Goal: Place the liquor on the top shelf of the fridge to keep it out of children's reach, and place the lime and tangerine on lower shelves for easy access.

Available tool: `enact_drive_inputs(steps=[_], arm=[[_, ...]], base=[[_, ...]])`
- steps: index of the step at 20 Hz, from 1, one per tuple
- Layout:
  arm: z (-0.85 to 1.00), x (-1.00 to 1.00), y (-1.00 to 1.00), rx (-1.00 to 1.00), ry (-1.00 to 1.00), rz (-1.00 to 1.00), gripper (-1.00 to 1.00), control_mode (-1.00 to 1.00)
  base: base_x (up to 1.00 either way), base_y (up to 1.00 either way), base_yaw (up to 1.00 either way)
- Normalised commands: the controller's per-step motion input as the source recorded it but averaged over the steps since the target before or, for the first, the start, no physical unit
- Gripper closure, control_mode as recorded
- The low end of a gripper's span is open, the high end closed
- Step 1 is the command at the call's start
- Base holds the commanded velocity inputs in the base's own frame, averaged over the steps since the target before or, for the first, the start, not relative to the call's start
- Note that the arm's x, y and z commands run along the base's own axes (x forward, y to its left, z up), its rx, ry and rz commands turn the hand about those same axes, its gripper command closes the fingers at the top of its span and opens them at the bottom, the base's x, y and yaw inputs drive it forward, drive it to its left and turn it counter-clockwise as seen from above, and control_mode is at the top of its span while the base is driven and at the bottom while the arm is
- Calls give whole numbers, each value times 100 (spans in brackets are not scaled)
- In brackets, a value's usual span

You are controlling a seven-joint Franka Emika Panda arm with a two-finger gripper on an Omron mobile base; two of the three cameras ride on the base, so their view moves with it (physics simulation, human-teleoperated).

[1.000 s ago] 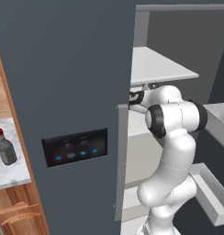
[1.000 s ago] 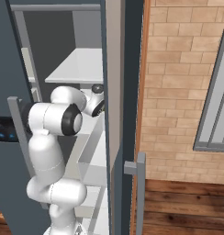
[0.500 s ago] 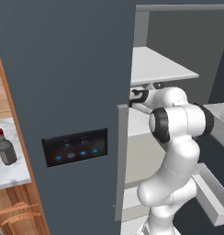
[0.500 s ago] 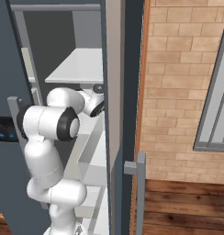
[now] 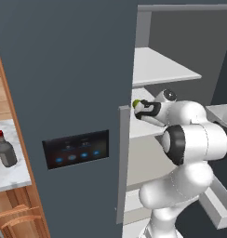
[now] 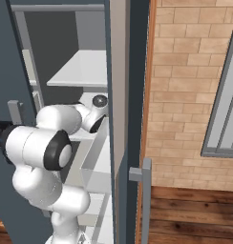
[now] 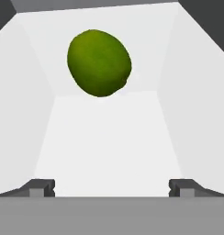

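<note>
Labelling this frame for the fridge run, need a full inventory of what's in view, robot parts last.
lime: 1, bright green, on a pale lower shelf inside the fridge, ahead of the jaws and apart from both fingertips.
liquor: 1, grey-tinted glass with red cap, upright on the marble counter left of the fridge.
top shelf: 1, pale grey slab, above the arm.
fridge: 1, dark grey, compartment open.
panel: 1, black with blue lights, on the fridge front.
door bins: pale grey, on the open door at right; count unclear.
brick wall: 1, tan, right of the fridge.
gripper: 1, dark fingertips, jaws open, holding nothing.
arm: 1, white with dark joints, reaching into the fridge.
</note>
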Motion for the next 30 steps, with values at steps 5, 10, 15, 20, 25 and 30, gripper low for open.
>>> enact_drive_inputs(steps=[5, 10, 15, 20, 25, 30], arm=[[10, -76, 1, -9, 8, 3, -100, -100], [36, -59, 2, -9, 7, 5, -100, -100], [61, -61, 0, -8, 4, 1, -100, -100], [51, -76, 1, -7, 3, 0, -100, -100], [54, -69, 9, -3, 0, 0, -100, -100], [66, -63, 11, 0, 0, 0, -100, -100]], base=[[0, 0, 0], [0, 0, 0], [0, 0, 0], [0, 0, 0], [0, 0, 0], [0, 0, 0]])
